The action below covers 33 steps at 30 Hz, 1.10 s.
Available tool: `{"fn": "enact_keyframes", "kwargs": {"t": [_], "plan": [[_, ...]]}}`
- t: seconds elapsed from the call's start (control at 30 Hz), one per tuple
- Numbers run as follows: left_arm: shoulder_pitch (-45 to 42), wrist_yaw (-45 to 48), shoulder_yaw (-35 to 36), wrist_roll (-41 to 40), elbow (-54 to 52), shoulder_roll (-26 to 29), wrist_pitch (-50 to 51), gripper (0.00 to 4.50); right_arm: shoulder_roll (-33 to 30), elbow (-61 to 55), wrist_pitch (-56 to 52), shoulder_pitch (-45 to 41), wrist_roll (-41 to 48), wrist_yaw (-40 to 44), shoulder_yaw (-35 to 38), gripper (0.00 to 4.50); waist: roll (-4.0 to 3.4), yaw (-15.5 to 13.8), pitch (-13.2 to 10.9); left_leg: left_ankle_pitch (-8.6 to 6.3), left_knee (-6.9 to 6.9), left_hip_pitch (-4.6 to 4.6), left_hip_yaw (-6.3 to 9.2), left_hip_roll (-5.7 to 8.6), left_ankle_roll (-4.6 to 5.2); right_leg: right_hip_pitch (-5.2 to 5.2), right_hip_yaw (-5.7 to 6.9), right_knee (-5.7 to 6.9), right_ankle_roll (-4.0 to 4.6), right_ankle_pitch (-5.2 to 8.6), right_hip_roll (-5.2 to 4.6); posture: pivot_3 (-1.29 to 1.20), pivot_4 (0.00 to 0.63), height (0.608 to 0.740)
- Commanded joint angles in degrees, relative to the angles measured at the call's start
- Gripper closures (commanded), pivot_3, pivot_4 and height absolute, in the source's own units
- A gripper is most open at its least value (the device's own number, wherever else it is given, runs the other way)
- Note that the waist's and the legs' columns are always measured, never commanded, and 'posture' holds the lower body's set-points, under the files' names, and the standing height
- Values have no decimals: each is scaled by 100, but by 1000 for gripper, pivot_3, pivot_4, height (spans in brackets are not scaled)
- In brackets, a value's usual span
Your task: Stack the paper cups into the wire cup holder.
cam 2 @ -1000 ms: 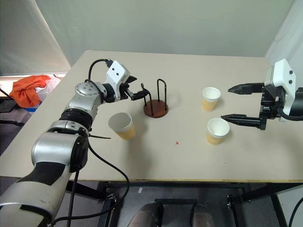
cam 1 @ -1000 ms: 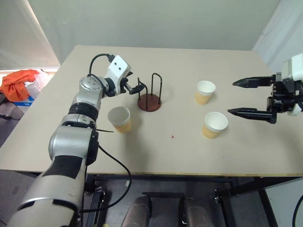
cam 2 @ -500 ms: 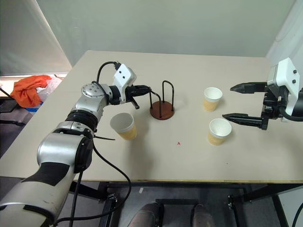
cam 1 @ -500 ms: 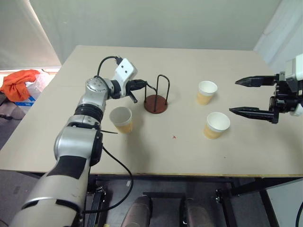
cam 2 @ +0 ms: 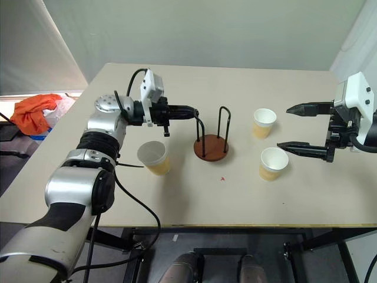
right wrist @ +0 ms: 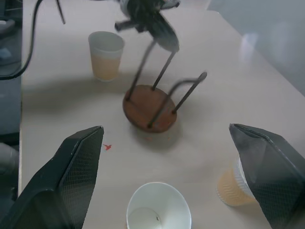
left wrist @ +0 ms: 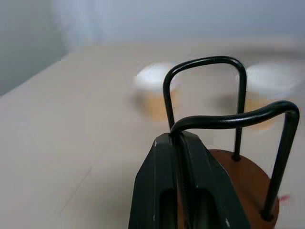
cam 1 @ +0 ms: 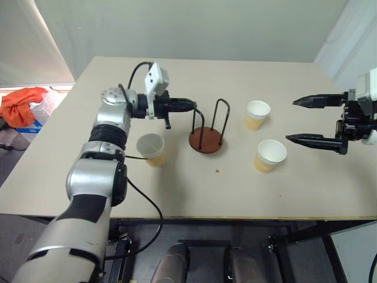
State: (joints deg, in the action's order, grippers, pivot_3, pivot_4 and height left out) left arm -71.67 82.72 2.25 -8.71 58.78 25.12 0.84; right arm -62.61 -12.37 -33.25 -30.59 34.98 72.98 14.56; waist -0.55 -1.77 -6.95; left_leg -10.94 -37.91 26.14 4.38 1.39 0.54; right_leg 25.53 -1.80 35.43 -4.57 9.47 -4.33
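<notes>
Pale beige tabletop (cam 1: 194, 194) against a grey wall, and plenty of bare surface along the near edge and across the far half, so there's room to move on both sides. Out past the left edge, an orange cloth (cam 1: 22, 101) lies heaped on a box. Left claw (cam 2: 193, 111) reaches in level from the left side, jaws pinched tight on the nearer black loop of the wire cup holder (cam 2: 211, 147); the left wrist view shows the wire squeezed right between the two fingers (left wrist: 157, 191). The holder's reddish-brown disc hangs tilted above the middle of the tabletop. One paper cup (cam 1: 149, 149) stands upright toward the left edge, just below the left arm and a little apart from the holder. Two more cups on the right half: the far cup (cam 1: 257, 114) just beyond the holder's right, the near cup (cam 1: 269, 155) closer to the front edge, both upright, mouths open. Right claw (cam 1: 315, 120) hovers above the right edge, jaws spread as wide as they go, holding nothing, pointing in toward those two cups.
</notes>
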Motion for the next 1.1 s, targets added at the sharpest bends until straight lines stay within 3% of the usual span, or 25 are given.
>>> {"fn": "enact_keyframes", "kwargs": {"t": [0.03, 0.17, 0.37, 0.57, 0.97, 1.1], "plan": [[288, 347, 170, -610, -1286, 109, 896, 4483, -113, -198, 44, 54, 133, 96, 108, 0, -1, 13, 1, -3, -5, -1, -8, -1, 4, -2, 3, 0, -2, -1, 4, 0, 150, 740], [1363, 510, -250, -867, -3181, 250, 1756, 4483, -40, -306, -2, 59, 165, 100, -81, 0, -8, 35, 5, -14, -16, -11, -22, -6, 19, -9, -6, -5, -29, -16, -9, 0, 150, 740], [2253, -155, -439, -932, -4375, 154, 2046, 4483, -73, -427, 52, 185, 21, 169, -410, 0, -8, 32, 5, -20, -26, -14, -18, -18, 29, -13, -3, -10, -5, -12, -9, 0, 150, 740], [2504, -879, -528, -829, -4551, -107, 1734, 4483, -267, -572, 257, 450, -480, 226, -882, 0, -8, 10, 5, -35, -23, -28, -7, -15, 57, -36, 0, -20, 21, -34, -10, 0, 150, 740], [2593, -983, -1018, -563, -4245, 30, 1665, 4483, -237, -466, 402, 393, -893, 166, -1141, 0, -8, 42, 5, -28, -15, -32, -8, -24, 54, -40, 4, -48, 27, -68, -6, 0, 150, 740], [2449, -1214, -1050, -333, -3918, 6, 1403, 3357, -205, -440, 416, 359, -951, 147, -1165, 0, -8, 41, 5, -28, -12, -32, -8, -24, 54, -40, 4, -50, 27, -67, -6, 0, 150, 740]]}}
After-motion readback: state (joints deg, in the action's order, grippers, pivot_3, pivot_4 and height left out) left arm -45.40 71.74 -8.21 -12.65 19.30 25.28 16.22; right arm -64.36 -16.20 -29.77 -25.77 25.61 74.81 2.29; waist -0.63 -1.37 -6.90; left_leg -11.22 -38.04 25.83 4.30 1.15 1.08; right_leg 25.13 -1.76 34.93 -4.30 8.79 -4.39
